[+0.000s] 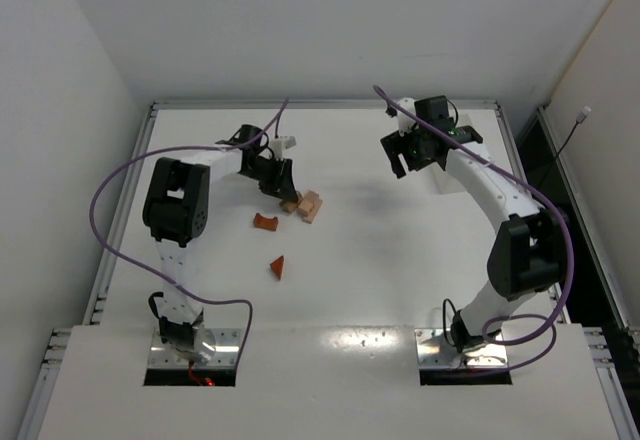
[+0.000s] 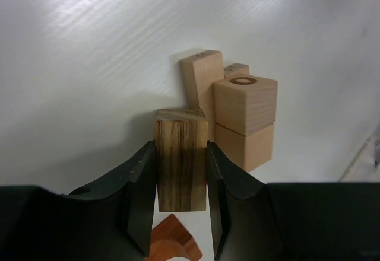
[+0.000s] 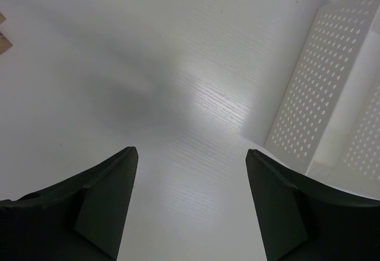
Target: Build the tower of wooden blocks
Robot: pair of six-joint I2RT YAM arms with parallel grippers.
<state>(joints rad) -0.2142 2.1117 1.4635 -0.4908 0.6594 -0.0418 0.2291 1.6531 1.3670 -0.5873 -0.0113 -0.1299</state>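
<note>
Left gripper (image 2: pixel 181 175) was clamped on a streaked brown block (image 2: pixel 181 154), one finger on each side face, block upright. Could not tell whether the block touched the table (image 1: pixel 400 280).

Just beyond the held block stood the wood block tower (image 2: pixel 244 118), left of the table's middle. It was two pale cubes stacked, the upper one bearing a dark ring on top. A pale bar (image 2: pixel 200 86) stood upright close against them.

A reddish-brown arch (image 1: pixel 265 222) lay a little nearer the near edge, apart from the stack. A reddish wedge (image 1: pixel 278 267) lay closer still to the near edge, alone.

Right gripper (image 3: pixel 190 207) had its jaws wide apart with nothing between them. It hung over bare table toward the far right corner, with a white perforated bin (image 3: pixel 332 89) just beside it.
</note>
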